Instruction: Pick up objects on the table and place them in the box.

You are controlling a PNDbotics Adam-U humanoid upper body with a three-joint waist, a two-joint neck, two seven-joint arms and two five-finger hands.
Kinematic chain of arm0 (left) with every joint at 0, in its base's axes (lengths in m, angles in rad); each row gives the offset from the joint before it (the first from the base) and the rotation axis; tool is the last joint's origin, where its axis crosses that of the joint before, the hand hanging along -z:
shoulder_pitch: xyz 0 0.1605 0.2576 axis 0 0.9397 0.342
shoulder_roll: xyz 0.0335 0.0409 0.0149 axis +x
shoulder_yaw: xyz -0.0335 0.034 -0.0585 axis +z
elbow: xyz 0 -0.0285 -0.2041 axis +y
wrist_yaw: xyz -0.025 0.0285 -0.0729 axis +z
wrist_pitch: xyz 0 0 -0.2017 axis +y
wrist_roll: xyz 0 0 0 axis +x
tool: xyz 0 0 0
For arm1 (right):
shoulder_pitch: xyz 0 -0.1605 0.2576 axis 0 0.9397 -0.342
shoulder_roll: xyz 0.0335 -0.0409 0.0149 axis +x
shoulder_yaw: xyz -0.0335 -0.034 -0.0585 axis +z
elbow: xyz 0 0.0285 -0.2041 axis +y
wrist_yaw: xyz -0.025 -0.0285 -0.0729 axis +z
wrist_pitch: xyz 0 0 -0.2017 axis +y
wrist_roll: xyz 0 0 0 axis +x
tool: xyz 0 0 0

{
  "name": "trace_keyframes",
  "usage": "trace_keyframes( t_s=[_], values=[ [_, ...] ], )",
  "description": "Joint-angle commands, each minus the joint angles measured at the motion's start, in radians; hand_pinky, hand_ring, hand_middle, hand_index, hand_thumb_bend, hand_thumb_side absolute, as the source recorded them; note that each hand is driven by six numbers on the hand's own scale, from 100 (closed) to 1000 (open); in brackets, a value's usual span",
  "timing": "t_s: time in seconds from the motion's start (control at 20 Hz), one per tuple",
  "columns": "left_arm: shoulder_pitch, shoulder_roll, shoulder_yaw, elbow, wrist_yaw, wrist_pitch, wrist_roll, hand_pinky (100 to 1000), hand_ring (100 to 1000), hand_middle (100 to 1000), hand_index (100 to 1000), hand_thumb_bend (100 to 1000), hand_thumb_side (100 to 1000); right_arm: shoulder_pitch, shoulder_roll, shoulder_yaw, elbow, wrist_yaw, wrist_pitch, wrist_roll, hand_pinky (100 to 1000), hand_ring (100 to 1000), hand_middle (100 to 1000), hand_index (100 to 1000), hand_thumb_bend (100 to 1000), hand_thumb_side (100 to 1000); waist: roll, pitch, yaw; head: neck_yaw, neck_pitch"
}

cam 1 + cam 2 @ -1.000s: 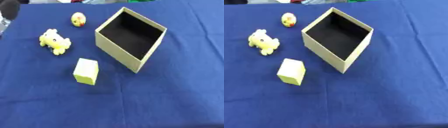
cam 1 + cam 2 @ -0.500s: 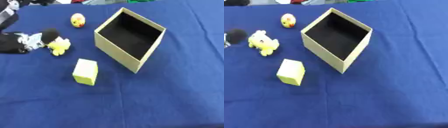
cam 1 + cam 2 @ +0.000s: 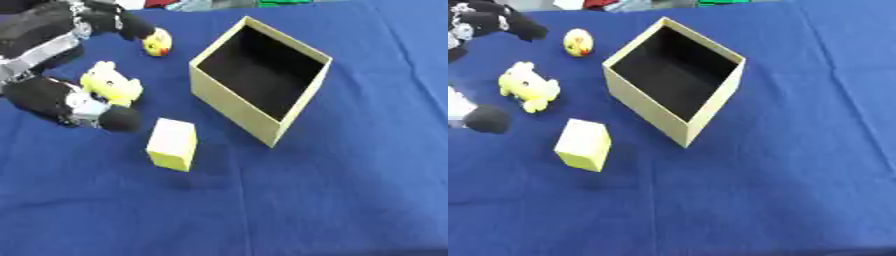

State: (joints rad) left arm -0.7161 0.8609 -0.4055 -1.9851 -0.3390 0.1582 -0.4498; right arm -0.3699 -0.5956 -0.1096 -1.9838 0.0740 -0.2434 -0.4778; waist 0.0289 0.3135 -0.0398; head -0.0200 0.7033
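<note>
My left hand (image 3: pixel 51 98) reaches in from the left edge, open, with its fingers spread. The upper fingers (image 3: pixel 122 24) end just left of a small round yellow duck (image 3: pixel 157 44). The thumb (image 3: pixel 117 120) lies below a yellow plush toy (image 3: pixel 110 83), so the toy sits in the gap, and I see no grip on it. A yellow block (image 3: pixel 172 145) lies just right of the thumb's tip. The open tan box (image 3: pixel 238 114) with a dark inside stands to the right, with nothing visible in it. My right hand is out of view.
A blue cloth (image 3: pixel 350 190) covers the whole table. Some coloured things show at the far edge (image 3: pixel 724 2).
My left hand has come further in from the left and now spreads around the plush toy, with its thumb next to the block. The toys, block and box have stayed in place.
</note>
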Motion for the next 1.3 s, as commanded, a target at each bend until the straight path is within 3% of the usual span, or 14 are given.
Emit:
trace_keyframes(
  t_s=[0.05,0.3,0.4,0.65,0.75,1.0,1.3],
  values=[
    [-0.034,0.009,-0.012,-0.015,-0.04,0.02,-0.095,864,812,779,890,1000,1000,-0.007,-0.033,-0.003,-0.016,-0.007,-0.001,0.005,828,745,712,786,100,824,0.0,-0.024,0.002,-0.003,0.004],
    [-0.061,-0.015,-0.037,-0.015,-0.112,0.026,-0.203,912,839,798,922,1000,960,-0.004,-0.033,-0.002,-0.016,-0.01,0.0,0.005,828,744,711,785,100,826,0.002,-0.026,0.006,-0.007,0.009],
    [-0.071,-0.03,-0.048,-0.015,-0.106,0.043,-0.234,938,851,807,930,1000,883,-0.003,-0.032,-0.002,-0.016,-0.011,0.0,0.005,828,744,711,785,100,826,0.003,-0.026,0.008,-0.008,0.01],
    [-0.089,-0.05,-0.085,-0.015,-0.057,0.084,-0.319,991,893,853,971,1000,792,0.0,-0.033,-0.002,-0.016,-0.013,-0.001,0.005,828,741,709,784,100,826,0.007,-0.028,0.01,-0.011,0.012],
    [-0.092,-0.054,-0.099,-0.015,-0.046,0.094,-0.346,999,907,864,981,989,706,0.0,-0.032,-0.002,-0.016,-0.015,-0.001,0.003,828,741,708,784,100,826,0.008,-0.029,0.01,-0.012,0.012],
    [-0.091,-0.055,-0.127,-0.015,-0.07,0.118,-0.387,995,910,867,978,846,563,0.0,-0.032,-0.002,-0.016,-0.018,-0.003,0.001,828,738,706,783,100,827,0.012,-0.029,0.009,-0.013,0.012],
    [-0.083,-0.059,-0.144,-0.015,-0.135,0.152,-0.396,977,896,855,963,704,487,-0.001,-0.032,-0.001,-0.016,-0.019,-0.003,0.001,828,738,704,782,100,810,0.013,-0.025,0.008,-0.012,0.009]
  ],
)
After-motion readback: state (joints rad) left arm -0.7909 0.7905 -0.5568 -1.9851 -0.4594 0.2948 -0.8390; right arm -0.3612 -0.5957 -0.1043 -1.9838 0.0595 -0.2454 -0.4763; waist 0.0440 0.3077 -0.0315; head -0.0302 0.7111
